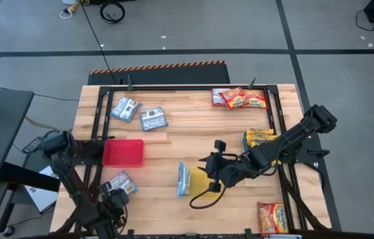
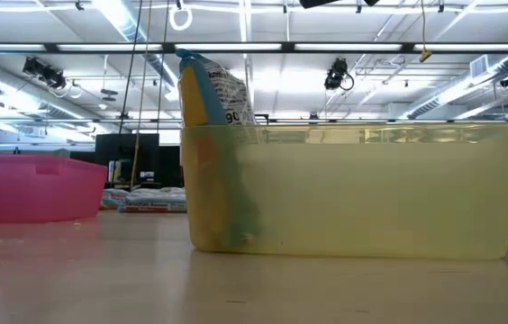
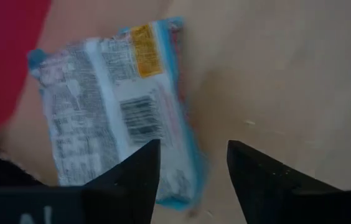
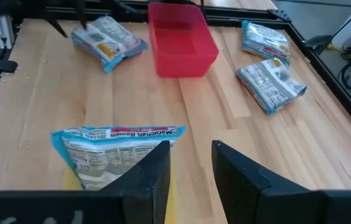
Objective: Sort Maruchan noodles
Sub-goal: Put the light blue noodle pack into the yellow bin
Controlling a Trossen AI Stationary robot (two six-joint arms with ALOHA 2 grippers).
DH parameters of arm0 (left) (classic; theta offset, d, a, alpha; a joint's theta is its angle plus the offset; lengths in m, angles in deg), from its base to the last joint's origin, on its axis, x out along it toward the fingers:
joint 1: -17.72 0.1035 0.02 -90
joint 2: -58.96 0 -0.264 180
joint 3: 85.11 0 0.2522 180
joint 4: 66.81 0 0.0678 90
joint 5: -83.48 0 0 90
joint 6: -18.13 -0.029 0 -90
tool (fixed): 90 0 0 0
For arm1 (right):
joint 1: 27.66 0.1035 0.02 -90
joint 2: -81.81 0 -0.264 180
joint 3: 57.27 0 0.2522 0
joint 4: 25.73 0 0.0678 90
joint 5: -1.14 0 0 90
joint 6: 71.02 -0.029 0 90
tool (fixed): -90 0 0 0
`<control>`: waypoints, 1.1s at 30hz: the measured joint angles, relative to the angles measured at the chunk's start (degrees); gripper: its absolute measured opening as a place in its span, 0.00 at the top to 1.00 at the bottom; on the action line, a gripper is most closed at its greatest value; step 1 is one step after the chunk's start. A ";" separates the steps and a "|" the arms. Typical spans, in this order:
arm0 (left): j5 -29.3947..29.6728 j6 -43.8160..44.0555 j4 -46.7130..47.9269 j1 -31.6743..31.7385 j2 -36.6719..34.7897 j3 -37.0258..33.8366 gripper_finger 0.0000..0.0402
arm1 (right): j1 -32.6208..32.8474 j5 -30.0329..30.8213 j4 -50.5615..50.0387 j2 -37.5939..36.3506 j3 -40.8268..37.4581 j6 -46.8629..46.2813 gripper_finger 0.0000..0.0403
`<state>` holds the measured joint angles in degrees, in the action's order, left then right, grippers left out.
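Observation:
A blue-and-white noodle packet (image 1: 183,180) stands on edge at the left end of the yellow tray (image 1: 202,182). It sticks up above the tray's rim in the low view (image 2: 207,90). My right gripper (image 4: 191,158) is open well above this packet (image 4: 118,151), over the tray. Another blue-and-white packet (image 1: 120,181) lies flat on the table near the red tray (image 1: 123,152). My left gripper (image 3: 191,167) is open above this packet's edge (image 3: 116,112), one finger over it and one past it. The right gripper does not touch its packet. I cannot tell whether the left gripper touches its packet.
Two blue-and-white packets (image 1: 126,108) (image 1: 153,119) lie at the far left. Red packets (image 1: 239,98) lie at the far edge, yellow ones (image 1: 260,138) at the right, and one red-yellow packet (image 1: 273,217) at the near right. A black frame (image 1: 193,87) runs round the table.

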<state>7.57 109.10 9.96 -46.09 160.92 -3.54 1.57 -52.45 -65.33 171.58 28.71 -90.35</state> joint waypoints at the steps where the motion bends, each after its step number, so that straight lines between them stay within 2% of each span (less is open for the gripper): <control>1: 0.23 -0.62 0.41 0.00 1.10 -0.02 0.53 | 0.00 0.02 0.02 0.00 0.00 0.00 0.69; 7: -0.75 1.70 4.50 1.42 6.21 0.02 0.53 | 0.00 -0.01 -0.20 0.00 0.00 0.01 0.69; 14: 0.12 4.53 4.72 3.11 7.65 0.13 0.55 | -0.01 -0.01 -0.36 0.00 0.00 2.09 0.69; 18: -0.33 5.97 5.10 3.58 7.67 0.04 0.67 | -0.16 -0.01 0.69 -0.12 0.00 5.33 0.69; 23: -1.18 8.95 3.99 3.69 7.24 1.53 0.95 | -0.22 -0.24 4.34 -1.93 -0.02 8.62 0.69; 27: -1.42 6.27 1.88 4.00 2.98 5.47 0.97 | -0.22 -0.14 5.10 -4.62 -0.01 10.78 0.69; 33: 7.95 -0.67 -0.30 5.90 -7.27 10.77 0.98 | 0.07 -0.55 7.29 -8.27 0.00 12.44 0.69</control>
<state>15.53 108.44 9.66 -40.20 153.65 7.23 1.65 -53.01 -58.03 163.31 28.71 -77.91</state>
